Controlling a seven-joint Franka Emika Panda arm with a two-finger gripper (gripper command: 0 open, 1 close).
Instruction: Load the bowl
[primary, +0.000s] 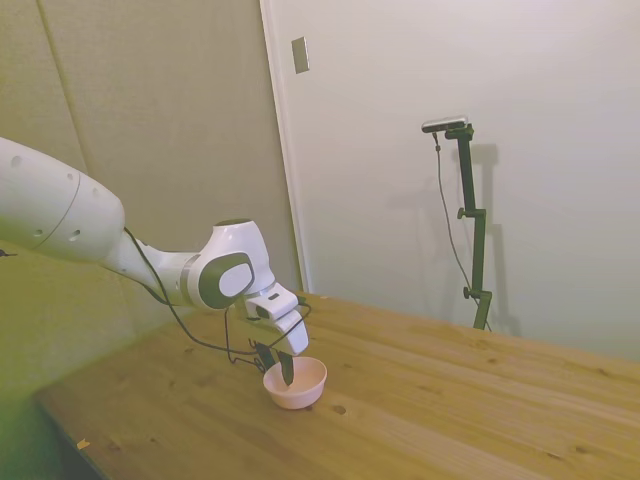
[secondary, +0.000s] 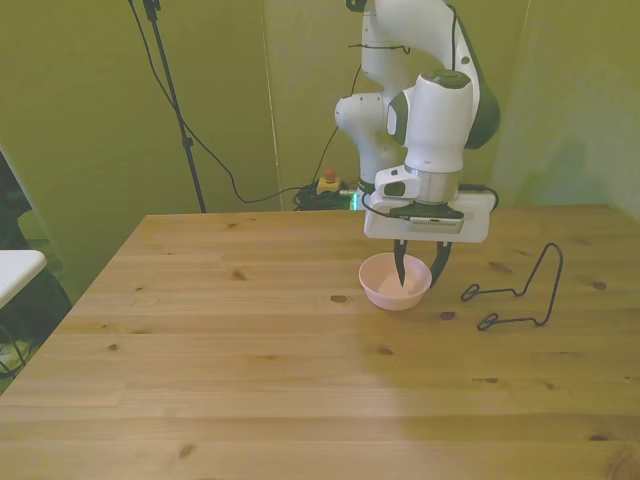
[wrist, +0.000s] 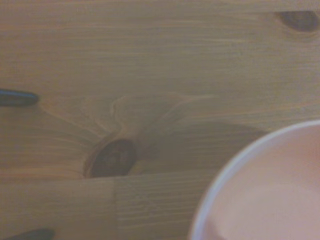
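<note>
The pale pink bowl (secondary: 385, 287) (primary: 307, 386) stands upright on the wooden table, near its middle. My gripper (secondary: 420, 272) (primary: 275, 364) points down over the rim on the front view's right: one finger dips inside the bowl, the other hangs just outside it. The fingers stand apart, open, and do not pinch the rim. Nothing shows inside the bowl. The wrist view catches an arc of the bowl (wrist: 270, 195) over bare wood.
A thin black wire rack (secondary: 517, 295) lies on the table a short way from the bowl, toward the front view's right. Two dark tips, one of them (wrist: 15, 97), show at the edge of the wrist view. The wooden table (secondary: 250, 380) stretches wide toward the camera.
</note>
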